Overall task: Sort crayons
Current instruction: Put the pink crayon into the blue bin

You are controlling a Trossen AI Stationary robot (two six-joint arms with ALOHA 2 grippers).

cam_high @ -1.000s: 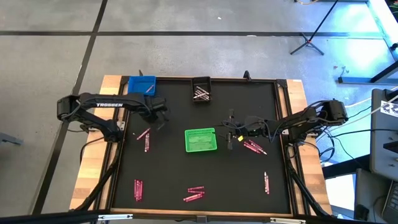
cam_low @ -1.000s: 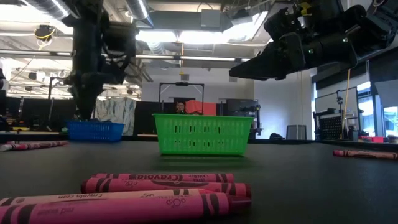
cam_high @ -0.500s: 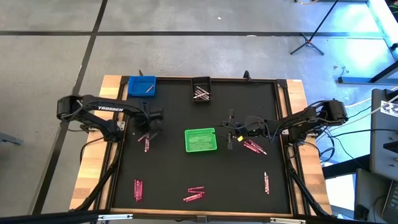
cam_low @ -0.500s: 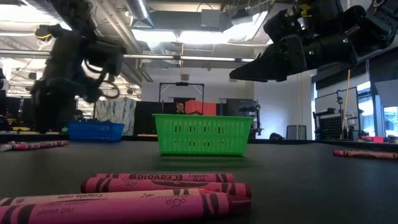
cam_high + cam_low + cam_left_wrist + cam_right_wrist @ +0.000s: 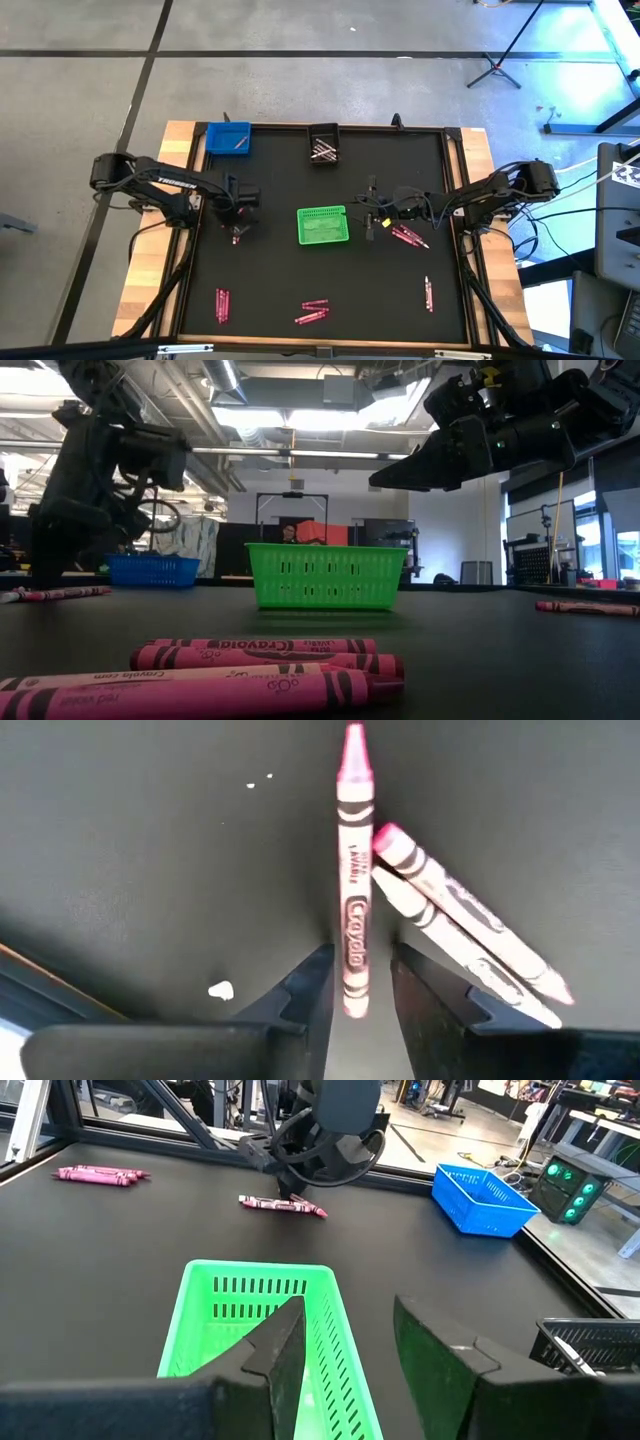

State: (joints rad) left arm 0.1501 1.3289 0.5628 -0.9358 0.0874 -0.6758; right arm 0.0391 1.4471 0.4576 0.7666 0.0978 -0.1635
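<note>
black tabletop (image 5: 300,280) scattered with pink crayons (image 5: 311,313) | left gripper (image 5: 352,982) lowered, fingers parted astride one crayon (image 5: 353,870), not clenched | right gripper (image 5: 345,1330) parted, empty above green bin (image 5: 262,1342)

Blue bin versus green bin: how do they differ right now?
The blue bin sits at the table's far left corner; the green bin sits near the middle. The blue bin holds one crayon; no crayon shows in the green bin. The right gripper hovers beside the green bin; the left gripper is down over loose crayons, away from the blue one. Both are slotted baskets.
</note>
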